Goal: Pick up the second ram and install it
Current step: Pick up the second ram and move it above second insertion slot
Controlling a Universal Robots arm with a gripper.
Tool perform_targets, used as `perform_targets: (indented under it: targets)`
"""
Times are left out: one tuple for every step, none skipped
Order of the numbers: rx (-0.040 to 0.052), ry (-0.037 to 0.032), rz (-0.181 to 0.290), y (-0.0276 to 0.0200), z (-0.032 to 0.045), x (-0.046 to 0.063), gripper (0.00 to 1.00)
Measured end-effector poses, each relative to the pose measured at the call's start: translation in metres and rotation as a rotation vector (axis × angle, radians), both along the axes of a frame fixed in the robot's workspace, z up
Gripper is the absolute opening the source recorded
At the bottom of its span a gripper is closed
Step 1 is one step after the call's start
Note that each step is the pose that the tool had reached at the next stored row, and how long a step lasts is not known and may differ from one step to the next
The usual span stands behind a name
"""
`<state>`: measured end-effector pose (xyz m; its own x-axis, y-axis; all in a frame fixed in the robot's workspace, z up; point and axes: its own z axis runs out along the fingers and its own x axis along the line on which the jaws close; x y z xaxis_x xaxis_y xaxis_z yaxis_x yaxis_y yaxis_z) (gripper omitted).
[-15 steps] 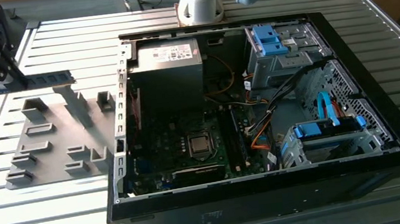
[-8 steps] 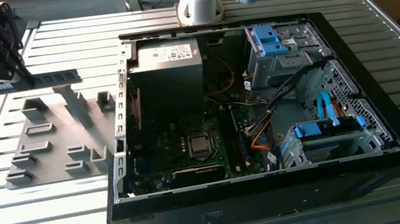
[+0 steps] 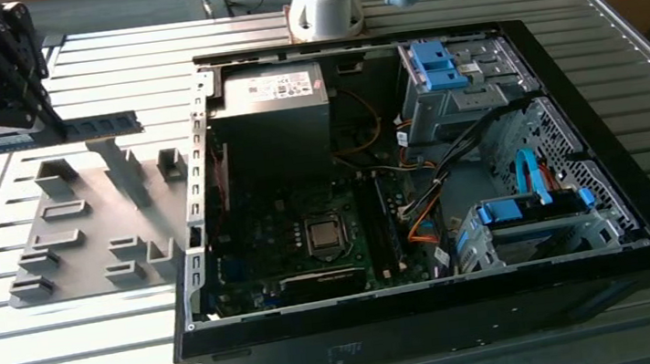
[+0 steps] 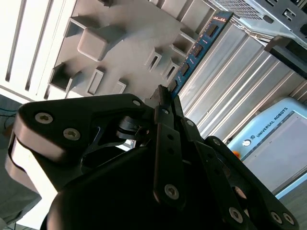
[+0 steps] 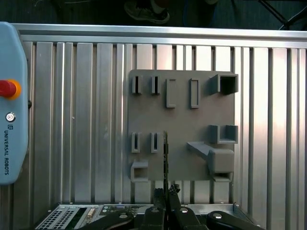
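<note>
My gripper (image 3: 14, 125) hangs over the far corner of the worktop (image 3: 76, 357) on the exterior view's left. Its jaws are drawn narrow and pinch the second ram (image 3: 98, 127) near its middle. I hold the stick level and on its long edge. One end reaches toward the exterior view's right, above the far edge of the grey holder tray (image 3: 86, 237).

In the second wrist view my gripper (image 4: 165, 98) is clamped on the middle of the blue board (image 4: 196, 50). Its row of dark chips runs away from me, with the tray (image 4: 110, 43) on one side and bare slats on the other. In the first wrist view the stick (image 5: 165, 153) shows edge-on as a thin dark line running out from my gripper (image 5: 166, 191) across the tray (image 5: 192, 124). From there I cannot tell whether it touches the tray.

A light-blue pendant (image 5: 9, 124) with a red button lies at the edge of the worktop, apart from the tray.

Just past the tray's edge, toward the exterior view's right, the open computer case (image 3: 439, 320) lies on its side and takes up the middle of the worktop. Its motherboard (image 3: 269, 234) faces up. A grey power supply (image 3: 276, 96) sits at the case's far end, and blue drive brackets (image 3: 435, 64) are toward its far right corner. The base of my arm (image 3: 324, 8) stands at the worktop's far edge, behind the case.
</note>
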<state>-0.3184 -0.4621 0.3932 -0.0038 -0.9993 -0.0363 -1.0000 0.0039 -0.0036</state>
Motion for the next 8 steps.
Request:
perform_targets:
  targets:
    - [0.0000,0.0000,0.000,0.0000,0.0000,0.0010,0.14]
    - [-0.0001,0.0001,0.000,0.0000,0.0000,0.0020,0.14]
    - [-0.0001,0.0001,0.000,0.0000,0.0001,0.0031,0.14]
    - [0.0000,0.0000,0.000,0.0000,0.0000,0.0041,0.14]
    - [0.0000,0.0000,0.000,0.0000,0.0000,0.0050,0.14]
    - [0.0000,0.0000,0.000,0.0000,0.0000,0.0059,0.14]
    - [0.0000,0.0000,0.000,0.0000,0.0000,0.0068,0.14]
    - [0.0000,0.0000,0.000,0.0000,0.0000,0.0077,0.14]
